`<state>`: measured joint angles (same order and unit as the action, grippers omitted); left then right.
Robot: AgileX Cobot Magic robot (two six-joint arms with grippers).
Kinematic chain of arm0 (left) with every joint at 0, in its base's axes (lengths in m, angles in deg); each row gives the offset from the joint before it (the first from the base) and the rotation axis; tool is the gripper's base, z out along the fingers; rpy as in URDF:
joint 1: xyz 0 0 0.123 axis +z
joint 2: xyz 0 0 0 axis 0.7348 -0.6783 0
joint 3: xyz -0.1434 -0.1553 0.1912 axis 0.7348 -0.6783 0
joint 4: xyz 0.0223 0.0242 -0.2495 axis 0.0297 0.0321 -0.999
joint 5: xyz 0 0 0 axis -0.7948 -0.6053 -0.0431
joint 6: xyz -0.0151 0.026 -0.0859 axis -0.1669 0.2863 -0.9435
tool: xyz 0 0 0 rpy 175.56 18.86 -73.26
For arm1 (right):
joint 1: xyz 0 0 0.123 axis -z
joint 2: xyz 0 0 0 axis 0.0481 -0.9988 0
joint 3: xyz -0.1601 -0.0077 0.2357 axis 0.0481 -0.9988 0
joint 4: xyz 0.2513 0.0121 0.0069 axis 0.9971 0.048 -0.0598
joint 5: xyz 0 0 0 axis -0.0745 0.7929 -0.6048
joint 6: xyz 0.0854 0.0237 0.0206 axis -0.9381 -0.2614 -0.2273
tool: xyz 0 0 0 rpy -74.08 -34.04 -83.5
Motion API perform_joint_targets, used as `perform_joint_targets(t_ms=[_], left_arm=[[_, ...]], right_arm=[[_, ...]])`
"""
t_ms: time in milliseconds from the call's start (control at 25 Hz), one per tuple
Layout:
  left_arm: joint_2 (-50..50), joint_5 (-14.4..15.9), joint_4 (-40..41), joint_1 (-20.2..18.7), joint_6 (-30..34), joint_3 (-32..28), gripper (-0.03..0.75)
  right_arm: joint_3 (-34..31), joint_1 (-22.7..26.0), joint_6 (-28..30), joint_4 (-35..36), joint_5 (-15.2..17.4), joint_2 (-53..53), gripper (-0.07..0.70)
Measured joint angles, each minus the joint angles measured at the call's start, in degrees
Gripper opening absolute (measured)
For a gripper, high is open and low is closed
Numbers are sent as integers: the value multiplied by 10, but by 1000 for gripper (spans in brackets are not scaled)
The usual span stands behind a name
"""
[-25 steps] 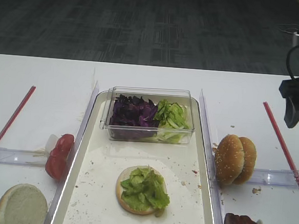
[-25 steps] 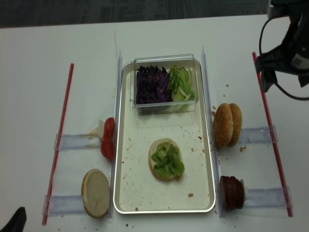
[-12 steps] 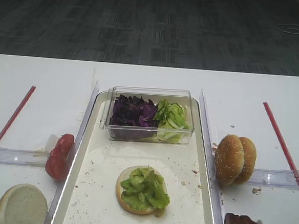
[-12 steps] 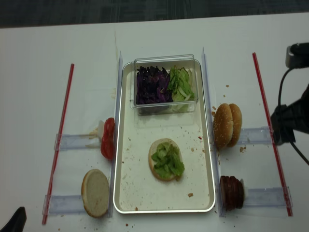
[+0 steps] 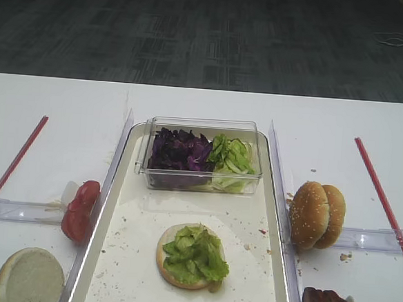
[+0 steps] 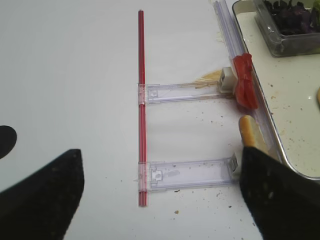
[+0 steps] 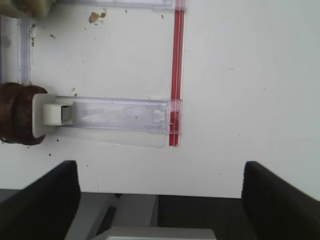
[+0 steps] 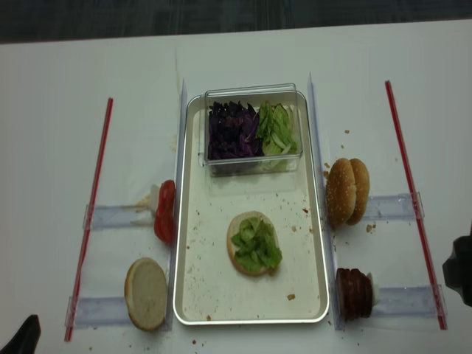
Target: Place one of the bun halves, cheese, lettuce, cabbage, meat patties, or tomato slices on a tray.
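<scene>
On the off-white tray [image 8: 251, 321] lies a pale bun half [image 8: 253, 243] topped with lettuce [image 5: 194, 254]. A clear box [image 8: 251, 129] on the tray's far end holds purple cabbage [image 5: 179, 149] and more lettuce. Tomato slices [image 8: 165, 212] and another bun half [image 8: 146, 293] stand left of the tray. Sesame bun halves [image 8: 346, 190] and meat patties [image 8: 355, 293] stand to its right. No cheese is in view. My right gripper [image 7: 160, 200] is open and empty over the table's front edge, right of the patties [image 7: 17, 120]. My left gripper [image 6: 160, 200] is open and empty, left of the tomato slices [image 6: 245, 82].
Red strips [image 8: 92, 214] [image 8: 413, 199] run along both outer sides. Clear plastic holders [image 7: 115, 114] [image 6: 190, 175] lie across the table beside the food. Crumbs speckle the tray and the table. The table's front edge shows in the right wrist view.
The right arm has swept from the far right back toward the front, leaving the first high view; it now sits at the right edge near the patties. The food has not moved.
</scene>
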<state>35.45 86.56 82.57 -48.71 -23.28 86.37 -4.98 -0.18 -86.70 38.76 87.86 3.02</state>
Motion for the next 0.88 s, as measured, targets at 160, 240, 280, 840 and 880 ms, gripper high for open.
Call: perform_joint_targets(t_ms=[160,240,280,840,880], left_arm=[[0,0,0,0,0,0,616],[0,0,0,0,0,0,616],[0,0,0,0,0,0,616],[0,0,0,0,0,0,616],[0,0,0,0,0,0,616]], right_arm=[[-39,0,0,-1,1,74,678],[-47,0,0,-1,1,104,678],[-49,0,0,-1,-2,119,678],[-72,0,0,-1,-34,244,678],[-72,0,3,-1,-34,251,678]])
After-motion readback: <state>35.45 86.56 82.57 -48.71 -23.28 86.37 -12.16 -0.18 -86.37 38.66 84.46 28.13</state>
